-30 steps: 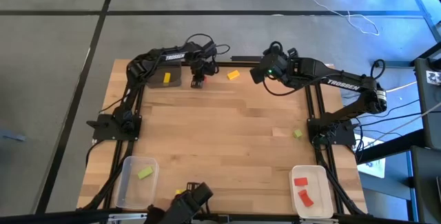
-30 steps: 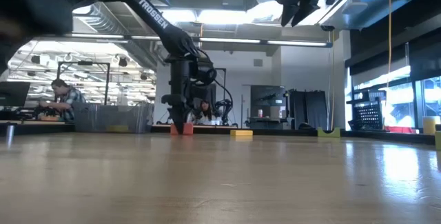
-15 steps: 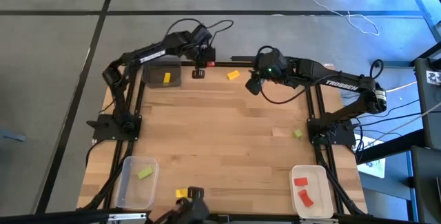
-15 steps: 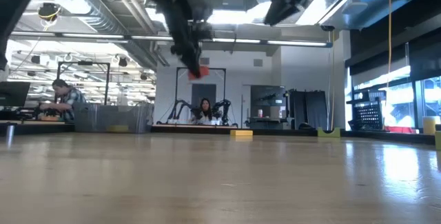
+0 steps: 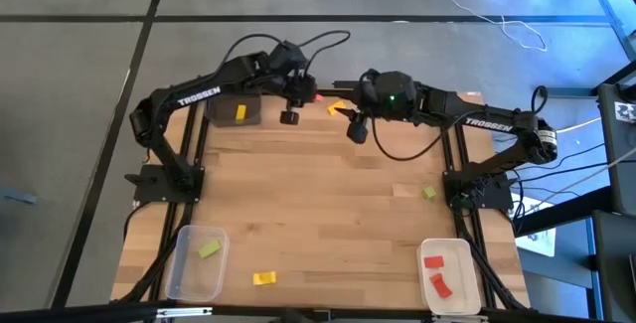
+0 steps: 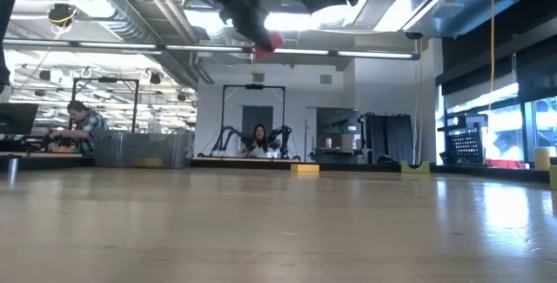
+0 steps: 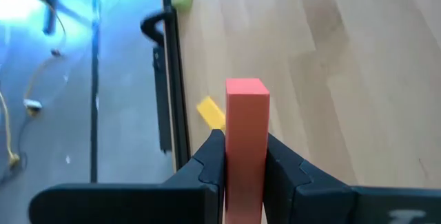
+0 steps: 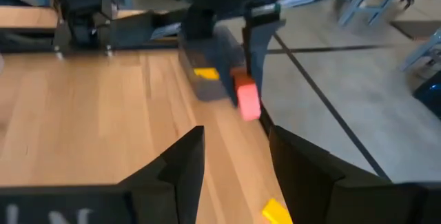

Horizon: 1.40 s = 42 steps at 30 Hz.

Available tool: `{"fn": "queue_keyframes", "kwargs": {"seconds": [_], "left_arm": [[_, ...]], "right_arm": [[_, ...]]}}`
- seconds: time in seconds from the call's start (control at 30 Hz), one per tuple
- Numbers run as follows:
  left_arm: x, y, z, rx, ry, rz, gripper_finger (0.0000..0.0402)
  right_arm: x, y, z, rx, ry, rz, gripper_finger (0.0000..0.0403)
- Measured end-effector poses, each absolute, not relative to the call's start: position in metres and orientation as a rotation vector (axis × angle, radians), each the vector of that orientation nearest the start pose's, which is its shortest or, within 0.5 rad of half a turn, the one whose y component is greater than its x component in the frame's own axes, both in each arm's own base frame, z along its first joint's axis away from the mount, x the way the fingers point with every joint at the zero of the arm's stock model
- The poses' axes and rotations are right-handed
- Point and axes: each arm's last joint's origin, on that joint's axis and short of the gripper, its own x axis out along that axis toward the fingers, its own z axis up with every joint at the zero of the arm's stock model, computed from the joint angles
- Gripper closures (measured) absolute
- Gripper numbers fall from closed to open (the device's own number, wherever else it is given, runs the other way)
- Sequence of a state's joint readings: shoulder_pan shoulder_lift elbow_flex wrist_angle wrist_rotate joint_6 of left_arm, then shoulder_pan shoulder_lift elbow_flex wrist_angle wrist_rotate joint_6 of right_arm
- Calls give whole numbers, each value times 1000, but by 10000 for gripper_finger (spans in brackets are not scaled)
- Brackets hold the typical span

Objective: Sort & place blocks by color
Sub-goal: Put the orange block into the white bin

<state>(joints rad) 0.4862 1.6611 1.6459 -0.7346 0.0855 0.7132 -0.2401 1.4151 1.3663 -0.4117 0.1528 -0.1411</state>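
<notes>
Overhead, first. Left gripper (image 5: 306, 92) hangs above the table's far edge, clamped on a red block (image 5: 312, 95). Right gripper (image 5: 354, 122) hovers just beside it, fingers apart and empty. A yellow block (image 5: 337, 108) lies on the wood between and below the two grippers. Dark bin (image 5: 235, 110) at the far left corner holds a yellow piece; clear bin (image 5: 196, 261) at the near left holds a light green piece; white bin (image 5: 445, 278) at the near right holds two red pieces. Loose items: a green block (image 5: 429, 193) by the right arm's base, another yellow block (image 5: 263, 278) near the front edge. Legible on both arms — "TROSSEN".

Low view. The red block (image 6: 269, 44) is carried high above the tabletop; the yellow block (image 6: 305, 169) rests at the far edge. People sit in the room behind.

Left wrist view. The red block (image 7: 246, 141) stands lengthwise between the fingers (image 7: 211, 158), its long axis running out past the tips.

Right wrist view. The red block (image 8: 247, 101) shows ahead in the other arm's grip, the dark bin (image 8: 209, 74) behind it; this arm's fingers (image 8: 180, 162) stand wide.

Judgement — red's bin sits at the near right corner, diagonally across the table from the left gripper; the right arm's base is nearer it, so a handover or a long carry seems called for.
</notes>
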Motion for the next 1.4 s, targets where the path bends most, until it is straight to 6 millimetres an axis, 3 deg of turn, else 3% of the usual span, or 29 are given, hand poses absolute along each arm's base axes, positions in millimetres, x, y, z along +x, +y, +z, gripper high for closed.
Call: {"fn": "queue_keyframes", "kwargs": {"seconds": [0.3, 0.63, 1.4], "left_arm": [[335, 144, 362, 515, 729, 59, 355], [337, 141, 362, 520, 731, 59, 355], [337, 137, 361, 522, 756, 50, 355]], "right_arm": [[311, -79, 363, -104, 498, -305, 238], [328, -83, 343, -114, 548, -279, 238], [329, -85, 347, -161, 531, -321, 238]]}}
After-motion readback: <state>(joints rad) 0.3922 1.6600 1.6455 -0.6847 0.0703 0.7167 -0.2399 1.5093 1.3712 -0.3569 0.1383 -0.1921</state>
